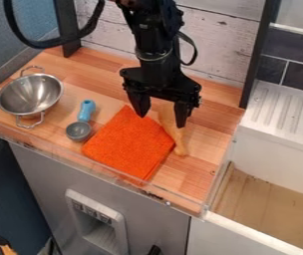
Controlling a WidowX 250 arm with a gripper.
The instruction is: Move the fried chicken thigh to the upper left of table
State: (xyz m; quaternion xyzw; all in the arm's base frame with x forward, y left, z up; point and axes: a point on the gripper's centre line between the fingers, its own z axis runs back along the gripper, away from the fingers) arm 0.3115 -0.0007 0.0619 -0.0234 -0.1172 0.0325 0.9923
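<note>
**Hand Poised Over Chicken Thigh in Toy Kitchen**

A black robot hand (161, 119) hangs fingers down and apart over a fried chicken thigh (172, 128) on a wooden surface (209, 124). The toy lies along the right side of a folded orange cloth (129, 142), its narrow end toward the front edge and its thicker end partly hidden behind the hand. From this spot in the room, the thick end appears between the fingers; whether they are low enough to close on it, an onlooker cannot tell.

The step in hand looks to be the grasp, with the carry yet to be made. It would be best done by centering the fingers across the meaty part, one on either side, and going down nearly to the wood before squeezing. The finger on the cloth side needs care: set too wide or too low, it could pinch the fabric and drag it along. A hold on the narrow end alone might let the heavier part swing or slip.

The goal is the upper left, near the dark post (68, 30). A straight lift, high enough to clear the blue-handled scoop (79, 130) and the metal colander (30, 94), should come before any sideways travel. The toy would then be lowered behind the colander and released gently, close to the wood.
</note>
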